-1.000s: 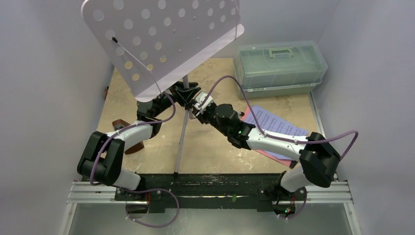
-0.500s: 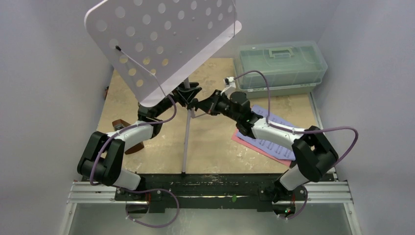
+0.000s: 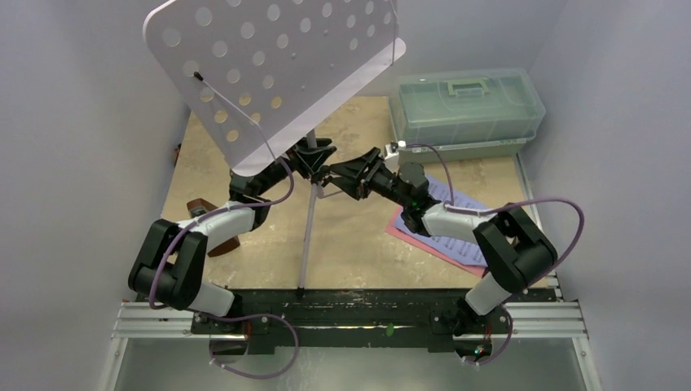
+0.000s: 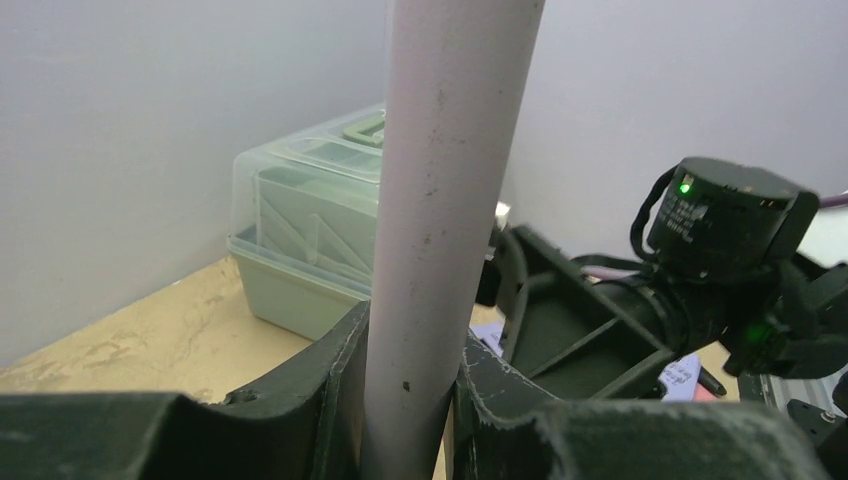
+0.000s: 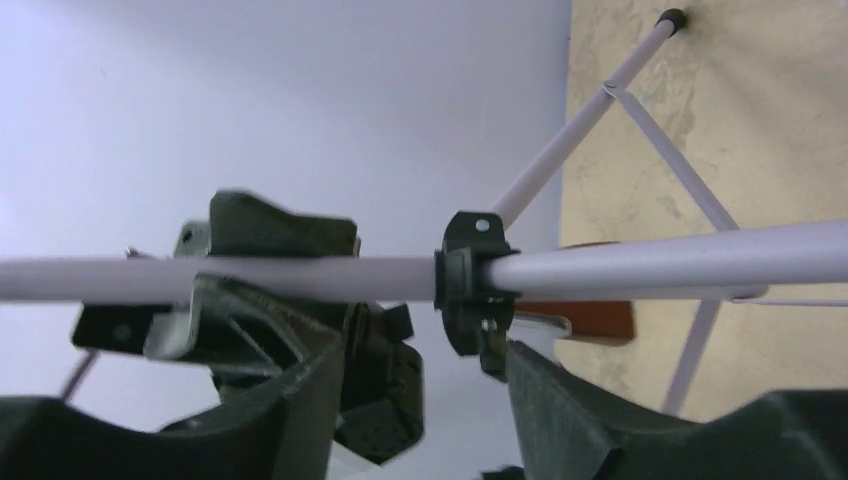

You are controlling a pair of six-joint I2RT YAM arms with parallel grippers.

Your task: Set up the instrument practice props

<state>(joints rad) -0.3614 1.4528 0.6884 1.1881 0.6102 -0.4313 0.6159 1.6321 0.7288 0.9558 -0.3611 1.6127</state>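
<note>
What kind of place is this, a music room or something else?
Probably a small robot test cell, not a real music room. Plain pale walls enclose one beige tabletop, two robot arms are bolted to a metal rail at its near edge, and the lavender music stand stands between them.

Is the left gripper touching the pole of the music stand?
Touching. The left wrist view shows the left gripper clamping the pole, fingers against both sides.

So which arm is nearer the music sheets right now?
Right. The right arm reaches across directly above the pink and pale-blue music sheets, hiding part of them. The left arm sits on the other side of the music stand.
</note>
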